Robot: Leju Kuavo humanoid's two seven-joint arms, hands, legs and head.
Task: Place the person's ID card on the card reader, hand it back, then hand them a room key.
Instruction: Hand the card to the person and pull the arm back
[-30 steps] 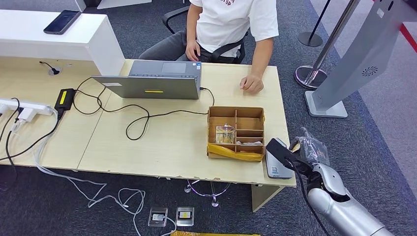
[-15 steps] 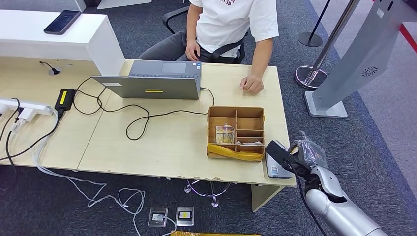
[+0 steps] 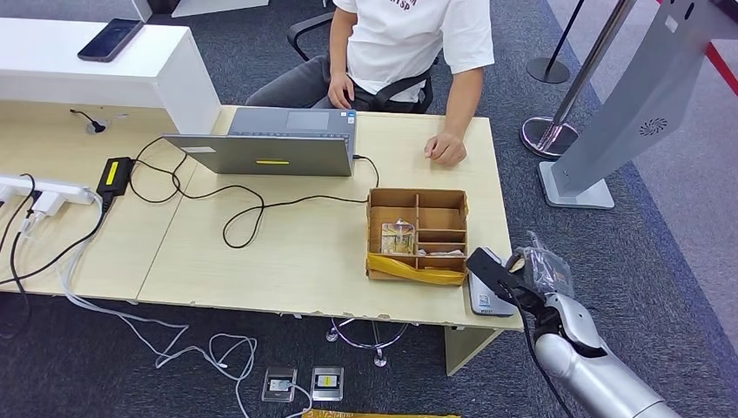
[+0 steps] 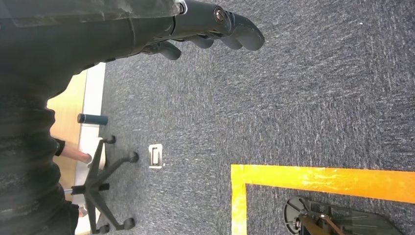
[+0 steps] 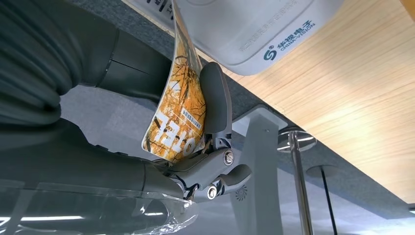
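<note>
My right hand is at the desk's front right corner and grips an orange patterned card. The card is bent, and its upper edge presses against the side of the white card reader. In the head view the dark wrist camera mount reaches over the card reader, which lies beside a cardboard compartment box with a few small items in it. The person sits at the far side, one hand resting on the desk. My left hand hangs over the carpet with nothing in it, fingers loosely apart.
An open laptop with a looping black cable stands mid-desk. A power strip and adapter lie at the left. A grey kiosk stand and a stanchion base are on the carpet to the right.
My right hand has barely moved. The person has not moved.
</note>
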